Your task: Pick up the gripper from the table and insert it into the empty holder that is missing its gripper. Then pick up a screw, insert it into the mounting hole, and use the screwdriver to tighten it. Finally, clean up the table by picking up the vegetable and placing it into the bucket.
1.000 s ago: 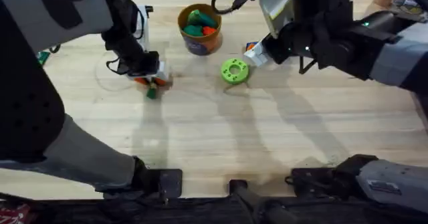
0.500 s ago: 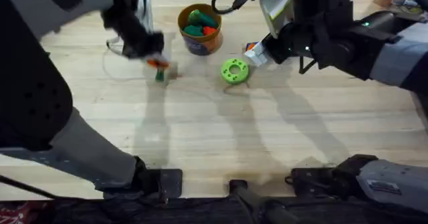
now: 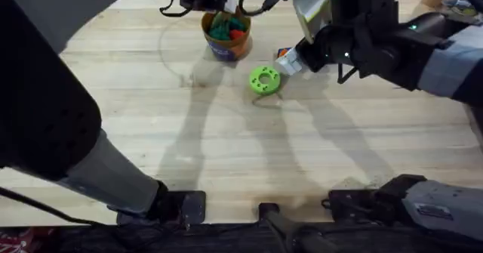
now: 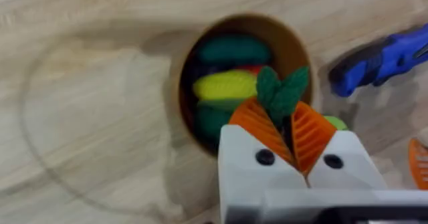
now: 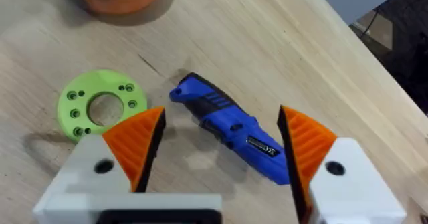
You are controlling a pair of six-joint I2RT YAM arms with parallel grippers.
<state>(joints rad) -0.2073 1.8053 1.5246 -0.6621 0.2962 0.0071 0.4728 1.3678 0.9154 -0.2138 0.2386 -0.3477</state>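
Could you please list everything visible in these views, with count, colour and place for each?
vegetable: one, dark green leafy end showing, pinched between the left jaws above the bucket's opening.
bucket: one, orange-tan rim with dark blue lower band, far middle of the table.
toys in the bucket: several, yellow, teal-green and red, exact count unclear.
disc with holes: one, lime green, flat on the table beside the bucket, toward the right arm.
screwdriver: one, blue, lying on the table past the disc, below the right jaws.
table: one, light wood.
left gripper: white with orange pads, shut on the vegetable.
right gripper: white with orange pads, jaws open above the screwdriver.
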